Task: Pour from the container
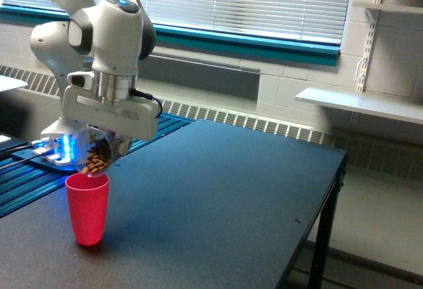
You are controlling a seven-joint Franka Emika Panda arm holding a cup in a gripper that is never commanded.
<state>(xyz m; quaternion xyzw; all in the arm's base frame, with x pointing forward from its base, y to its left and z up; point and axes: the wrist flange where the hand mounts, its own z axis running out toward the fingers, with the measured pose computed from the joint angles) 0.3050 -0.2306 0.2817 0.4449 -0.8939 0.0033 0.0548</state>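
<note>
The container [94, 151] is a clear round jar with small brown pieces inside, seen in the exterior view. My gripper [106, 137] is shut on it and holds it tipped on its side, its mouth turned down toward the view's left. The jar hangs just above the rim of a red plastic cup [87, 208], which stands upright on the dark table [218, 203]. The brown pieces sit low in the jar near its mouth. My fingers are mostly hidden behind the jar and the white hand.
A glowing blue device [56, 151] sits behind the jar at the table's left, on a ribbed blue strip [26, 183]. The table's right edge [337, 170] drops to the floor. A wall shelf [360, 104] hangs at the right.
</note>
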